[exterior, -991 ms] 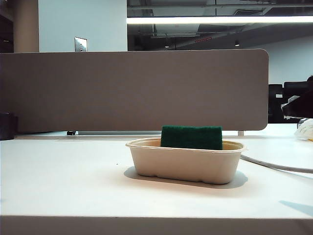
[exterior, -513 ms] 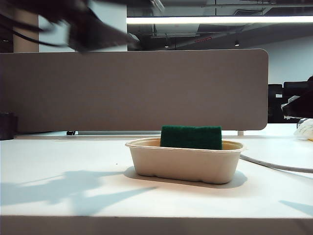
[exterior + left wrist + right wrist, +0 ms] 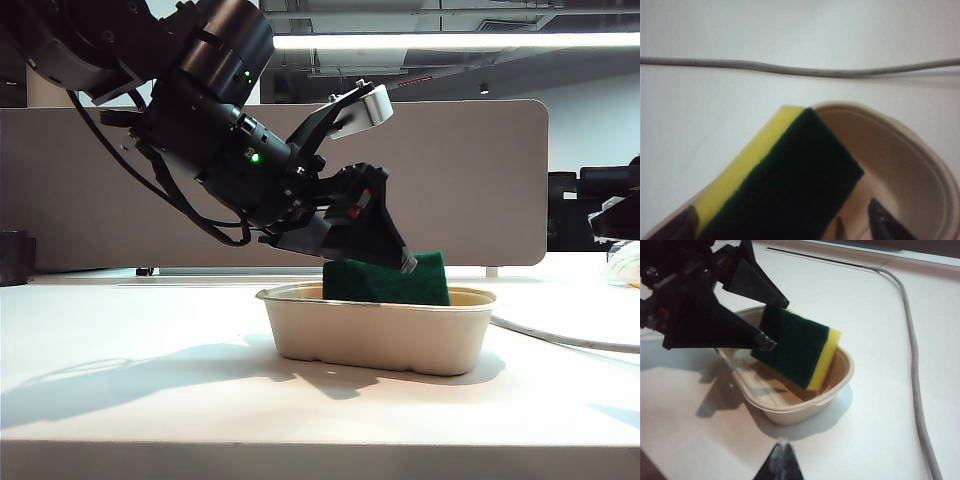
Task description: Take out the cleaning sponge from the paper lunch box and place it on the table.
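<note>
- Where the white table (image 3: 120,400) runs smooth and matte toward the exterior camera, it carries only soft grey shadows of the arm above it; no brand, label or readable writing shows on any object in any view.
- Next back stands the paper lunch box (image 3: 380,335), a shallow oblong tray of beige moulded pulp with rounded corners and a rolled rim.
- Inside it the cleaning sponge (image 3: 395,280) leans tilted, one end raised over the rim: a thick rectangular block of bright yellow foam with a thin, rough, dark green scouring face turned upward, as the right wrist view (image 3: 797,347) and the left wrist view (image 3: 790,185) show.
- Over the box's middle hangs the left gripper (image 3: 385,250), black and angular, sloping downward from a bulky black arm with small green lights; its jaws stand wide apart on either side of the sponge, and whether the tips touch the foam cannot be told.
- At the near edge of its own wrist view, the right gripper (image 3: 780,465) shows only dark finger tips close together, well apart from the box; the jaws are shut on nothing.
- A thin grey cable (image 3: 912,365) curves across the table beside the box.
- Farthest back, a grey-brown partition panel (image 3: 480,180) with a rounded corner runs along the table's rear edge.
</note>
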